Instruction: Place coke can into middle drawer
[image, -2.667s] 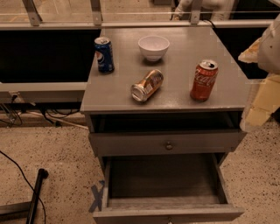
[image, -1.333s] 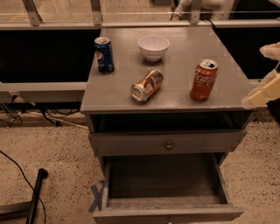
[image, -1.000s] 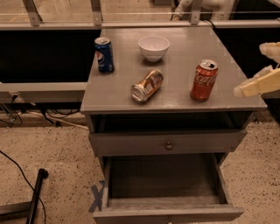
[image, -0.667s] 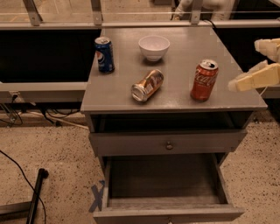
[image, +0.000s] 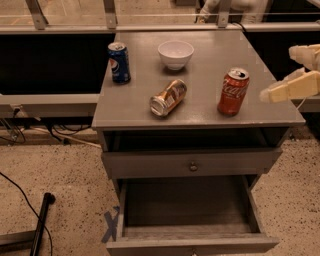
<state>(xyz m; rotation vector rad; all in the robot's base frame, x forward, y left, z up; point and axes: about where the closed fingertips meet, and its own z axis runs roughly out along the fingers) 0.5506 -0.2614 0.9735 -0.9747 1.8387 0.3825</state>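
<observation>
The red coke can (image: 233, 91) stands upright on the right side of the grey cabinet top (image: 210, 60). The middle drawer (image: 186, 212) is pulled out at the bottom of the cabinet and holds nothing. My gripper (image: 278, 73) comes in from the right edge above the cabinet top, just right of the can and apart from it. It is open and empty, its cream fingers (image: 290, 88) pointing left toward the can.
A blue Pepsi can (image: 119, 62) stands at the back left, a white bowl (image: 175, 54) at the back middle, and a gold-brown can (image: 168, 97) lies on its side in the middle. A shut drawer front with a round knob (image: 193, 166) sits above the open drawer. Cables and a black pole (image: 40, 222) lie on the floor at left.
My gripper has moved left toward the coke can. The cans, the bowl and the drawer have not moved.
</observation>
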